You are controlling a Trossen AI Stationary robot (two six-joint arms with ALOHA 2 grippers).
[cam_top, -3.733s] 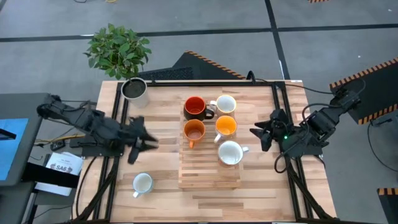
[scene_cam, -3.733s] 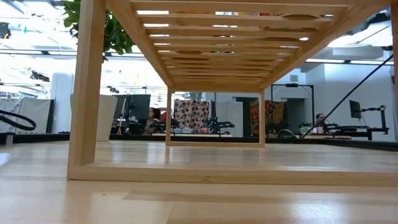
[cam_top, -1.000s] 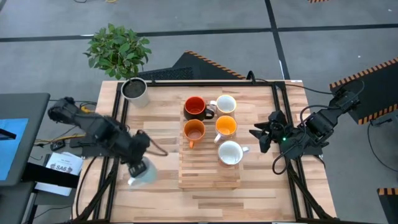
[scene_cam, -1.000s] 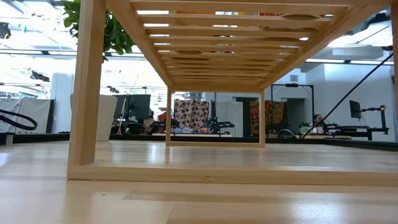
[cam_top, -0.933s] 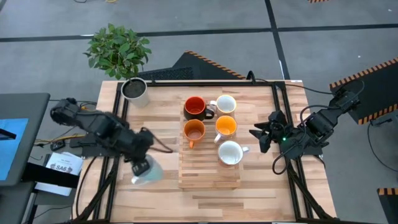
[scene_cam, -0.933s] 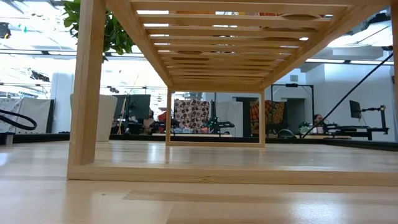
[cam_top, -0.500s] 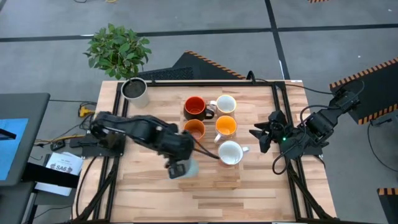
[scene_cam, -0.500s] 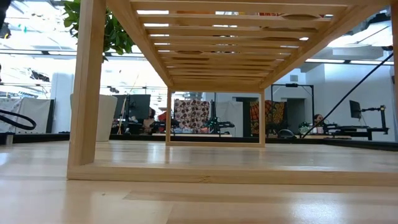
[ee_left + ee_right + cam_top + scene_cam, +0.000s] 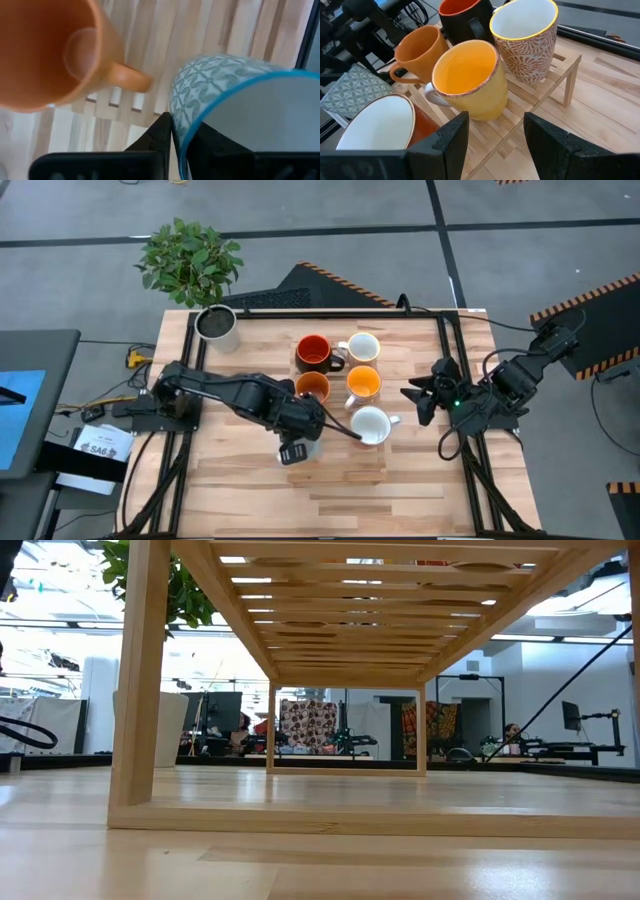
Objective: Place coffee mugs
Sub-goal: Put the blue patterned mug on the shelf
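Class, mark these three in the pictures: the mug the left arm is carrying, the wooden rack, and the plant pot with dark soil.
blue-patterned mug (image 9: 210, 82), left wrist view, on its patterned outer wall.
wooden rack (image 9: 340, 463), high view, on bare slats at its near end.
plant pot (image 9: 216, 324), high view, on the dark soil inside.

Two dark jointed arms — black cables, black fingers (image 9: 450, 137).

Wooden table (image 9: 250, 480), slatted rack (image 9: 335, 460) with mugs, soil pot (image 9: 216, 326)

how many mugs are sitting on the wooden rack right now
5 stand on the rack: red mug, white mug, two orange mugs, white mug. A sixth, patterned mug, is in the left gripper.
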